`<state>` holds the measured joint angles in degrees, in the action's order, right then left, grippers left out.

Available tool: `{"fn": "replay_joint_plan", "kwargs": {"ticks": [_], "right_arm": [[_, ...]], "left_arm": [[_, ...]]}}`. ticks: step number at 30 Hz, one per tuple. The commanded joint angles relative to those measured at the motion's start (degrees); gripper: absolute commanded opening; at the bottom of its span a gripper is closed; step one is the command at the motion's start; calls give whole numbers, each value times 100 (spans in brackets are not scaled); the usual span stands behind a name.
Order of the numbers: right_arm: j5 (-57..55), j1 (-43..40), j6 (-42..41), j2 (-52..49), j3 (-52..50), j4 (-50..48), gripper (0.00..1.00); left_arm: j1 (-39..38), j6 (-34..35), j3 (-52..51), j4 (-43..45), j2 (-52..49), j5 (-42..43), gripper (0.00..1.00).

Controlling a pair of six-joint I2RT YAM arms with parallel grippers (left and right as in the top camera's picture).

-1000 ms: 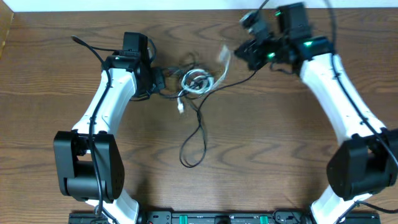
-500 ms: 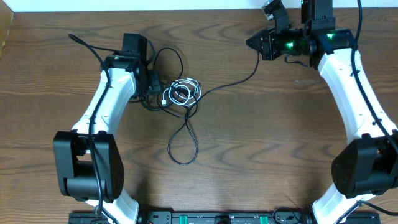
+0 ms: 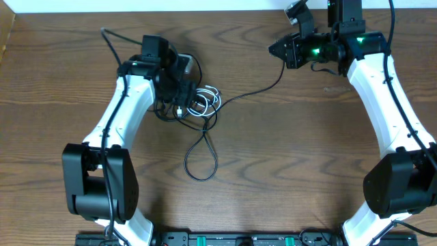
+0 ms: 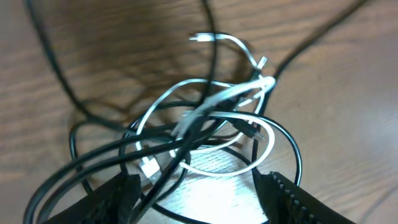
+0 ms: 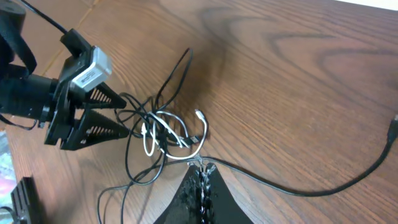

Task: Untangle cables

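Note:
The cables lie in one tangle at the back left of the table. The white cable is coiled in small loops, and the black cable is threaded through them. One black loop reaches toward the front. A long black strand curves away to the right and ends below my right gripper. That gripper hangs above the table, shut, and nothing shows in its grip. My left gripper is open right over the tangle. From the left wrist, the white cable and black strands lie between and beyond its spread fingers.
The table's back edge meets a white wall just behind both grippers. Its left edge is close to the left arm. The left arm's own thick black wire arcs out behind it. Both arm bases stand at the front corners.
My left gripper has opened and shifted slightly right over the tangle. The right gripper swung back and right; the white end lifted near it has dropped back onto the pile.

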<state>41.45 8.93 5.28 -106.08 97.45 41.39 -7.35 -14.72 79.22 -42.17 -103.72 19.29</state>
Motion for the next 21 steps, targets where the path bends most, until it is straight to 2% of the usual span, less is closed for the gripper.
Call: {"fn": "replay_joint_plan", "kwargs": {"ticks": [1, 4, 9, 15, 21], "right_arm": [[-131, 136, 157, -15, 92, 50, 1], [-260, 208, 168, -17, 90, 52, 1], [-385, 319, 168, -17, 90, 42, 1], [-428, 374, 166, -33, 90, 33, 1], [-468, 433, 166, -44, 76, 28, 1]], "left_arm": [[-13, -1200, 149, 15, 9, 59, 66], [-13, -1469, 149, 216, -76, 57, 66], [-20, -1462, 149, 776, -323, -63, 66], [-153, -1464, 149, 820, -754, -90, 63], [-247, -1344, 149, 1003, -1250, -90, 37]]}}
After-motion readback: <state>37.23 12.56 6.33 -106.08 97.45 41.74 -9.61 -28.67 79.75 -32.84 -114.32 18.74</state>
